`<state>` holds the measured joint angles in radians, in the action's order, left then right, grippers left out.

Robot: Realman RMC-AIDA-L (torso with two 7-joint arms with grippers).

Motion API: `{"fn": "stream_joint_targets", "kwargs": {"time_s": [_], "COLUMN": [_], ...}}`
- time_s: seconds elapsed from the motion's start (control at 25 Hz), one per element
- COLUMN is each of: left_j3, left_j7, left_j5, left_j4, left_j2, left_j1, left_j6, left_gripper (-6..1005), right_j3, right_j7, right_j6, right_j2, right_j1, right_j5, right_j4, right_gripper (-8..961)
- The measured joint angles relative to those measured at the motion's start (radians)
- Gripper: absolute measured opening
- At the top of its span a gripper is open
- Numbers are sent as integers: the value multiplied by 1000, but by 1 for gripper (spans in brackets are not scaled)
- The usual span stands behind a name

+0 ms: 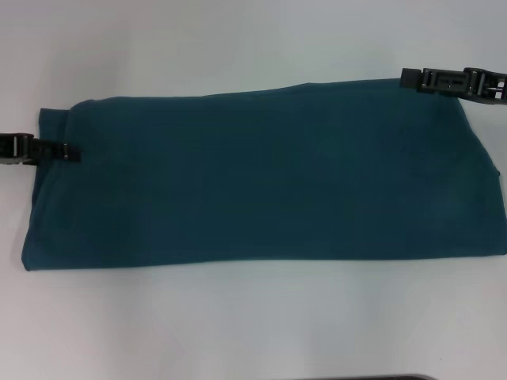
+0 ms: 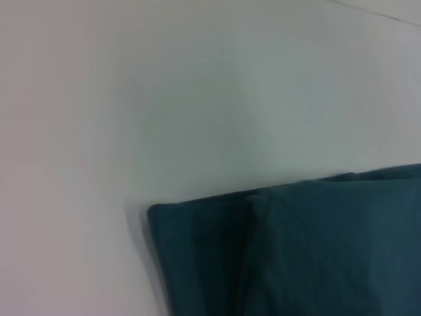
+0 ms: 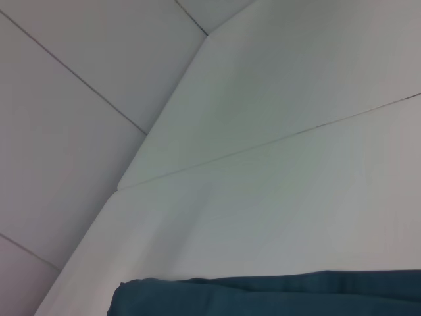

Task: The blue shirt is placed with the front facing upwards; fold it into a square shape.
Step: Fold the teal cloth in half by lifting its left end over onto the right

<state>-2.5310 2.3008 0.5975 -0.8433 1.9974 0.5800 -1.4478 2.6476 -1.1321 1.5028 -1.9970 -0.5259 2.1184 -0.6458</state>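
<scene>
Two tools, left tool (image 1: pixel 70 150) and right tool (image 1: pixel 412 77), flank the soft, limp blue shirt (image 1: pixel 261 182) on the tabletop (image 1: pixel 253 39), their grip impossible to tell; short ends likely suit grasping.

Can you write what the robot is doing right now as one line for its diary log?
blue shirt: folded into long band on white table | left hand: at its left end | right hand: at far right corner
</scene>
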Motion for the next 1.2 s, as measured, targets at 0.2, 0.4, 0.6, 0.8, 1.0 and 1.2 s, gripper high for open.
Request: {"fn": "stream_joint_targets", "kwargs": {"time_s": [0.2,0.4,0.6,0.8,1.0,1.2], "left_j3": [2,2,1,1,1,1], "left_j7": [35,57,76,90,91,96], "left_j5": [-37,-48,-62,-81,-88,-104], "left_j4": [19,58,83,90,109,114], "left_j2": [-23,-52,-70,-66,-63,-59], "left_j1": [29,51,68,73,80,84], "left_j6": [-8,-24,-34,-16,-3,7], "left_gripper": [900,899,899,900,900,900], "right_j3": [0,0,0,0,0,0], "right_j7": [0,0,0,-7,-8,-9], "right_j6": [6,8,9,3,4,6], "right_j2": [1,3,3,3,3,3], "right_j1": [3,5,6,6,6,6], "right_j5": [0,0,0,0,0,0], "right_j4": [-3,-4,-4,0,1,0], "right_gripper": [721,719,716,716,716,716]}}
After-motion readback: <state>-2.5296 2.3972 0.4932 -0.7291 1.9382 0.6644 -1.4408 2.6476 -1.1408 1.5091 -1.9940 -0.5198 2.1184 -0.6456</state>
